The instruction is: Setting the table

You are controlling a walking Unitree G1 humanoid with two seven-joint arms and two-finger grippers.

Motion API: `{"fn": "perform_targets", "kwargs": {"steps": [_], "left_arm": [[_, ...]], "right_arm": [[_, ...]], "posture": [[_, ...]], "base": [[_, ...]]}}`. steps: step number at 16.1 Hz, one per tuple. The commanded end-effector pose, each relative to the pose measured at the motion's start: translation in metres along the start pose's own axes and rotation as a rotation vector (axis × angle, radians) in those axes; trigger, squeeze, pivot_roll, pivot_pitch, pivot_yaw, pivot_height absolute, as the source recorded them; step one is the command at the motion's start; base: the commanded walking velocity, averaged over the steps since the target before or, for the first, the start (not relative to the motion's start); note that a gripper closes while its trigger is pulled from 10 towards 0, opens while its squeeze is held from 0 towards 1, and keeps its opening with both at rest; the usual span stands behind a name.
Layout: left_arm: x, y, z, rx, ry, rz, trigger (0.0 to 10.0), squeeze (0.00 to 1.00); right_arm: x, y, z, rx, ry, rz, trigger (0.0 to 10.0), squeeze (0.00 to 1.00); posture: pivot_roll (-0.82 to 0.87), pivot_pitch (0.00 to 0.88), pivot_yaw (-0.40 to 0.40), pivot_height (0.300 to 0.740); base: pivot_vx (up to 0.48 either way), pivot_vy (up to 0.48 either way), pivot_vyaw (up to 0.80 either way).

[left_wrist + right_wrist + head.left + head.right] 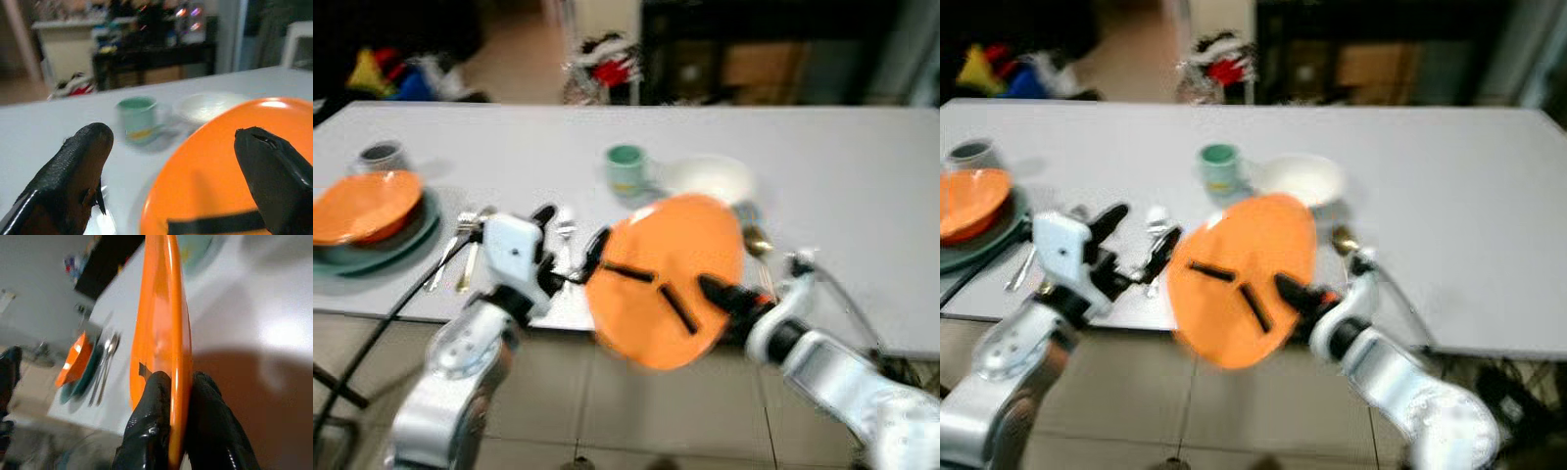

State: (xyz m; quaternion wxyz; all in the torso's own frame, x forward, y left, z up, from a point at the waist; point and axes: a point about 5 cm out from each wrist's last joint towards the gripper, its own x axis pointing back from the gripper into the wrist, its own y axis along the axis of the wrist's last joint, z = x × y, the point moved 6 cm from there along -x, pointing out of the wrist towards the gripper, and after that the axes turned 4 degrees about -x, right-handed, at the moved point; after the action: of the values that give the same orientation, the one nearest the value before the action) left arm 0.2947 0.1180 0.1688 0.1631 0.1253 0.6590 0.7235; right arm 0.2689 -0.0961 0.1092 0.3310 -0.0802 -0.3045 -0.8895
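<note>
An orange plate (651, 250) with black strips on its face hangs tilted on edge over the white table's (862, 196) front edge. My right gripper (720, 294) is shut on its lower right rim, and the right wrist view shows both fingers (151, 431) pinching the rim. My left gripper (570, 235) is open just left of the plate, one finger close to the plate's left edge. In the left wrist view its fingers (73, 171) stand wide apart with the plate (220, 171) between and beyond them.
At the table's left end an orange bowl (362, 206) rests on a teal plate (406, 250), with a grey mug (382, 154) behind and cutlery (460, 250) beside it. A green mug (626, 168) and a white bowl (710, 178) stand mid-table. Dark furniture and clutter lie beyond.
</note>
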Motion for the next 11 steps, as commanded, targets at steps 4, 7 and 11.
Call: {"fn": "perform_targets", "kwargs": {"steps": [4,7,11], "left_arm": [[0.004,-0.003,-0.020,0.003,-0.173,0.040,10.0,0.00],[0.010,-0.011,-0.029,-0.009,-0.280,0.091,10.0,0.00],[0.016,-0.015,-0.034,0.003,-0.374,0.131,10.0,0.00]], "right_arm": [[-0.009,0.001,0.004,-0.123,0.040,-0.002,10.0,0.00],[-0.020,0.010,0.001,-0.214,0.036,-0.022,10.0,0.00],[-0.037,0.027,-0.017,-0.323,-0.034,-0.076,10.0,0.00]], "posture": [[0.07,0.000,0.073,0.740],[0.08,0.000,0.076,0.740],[0.08,0.000,0.081,0.740]], "base": [[0.000,0.000,0.00],[0.000,0.000,0.00],[0.000,0.000,0.00]]}}
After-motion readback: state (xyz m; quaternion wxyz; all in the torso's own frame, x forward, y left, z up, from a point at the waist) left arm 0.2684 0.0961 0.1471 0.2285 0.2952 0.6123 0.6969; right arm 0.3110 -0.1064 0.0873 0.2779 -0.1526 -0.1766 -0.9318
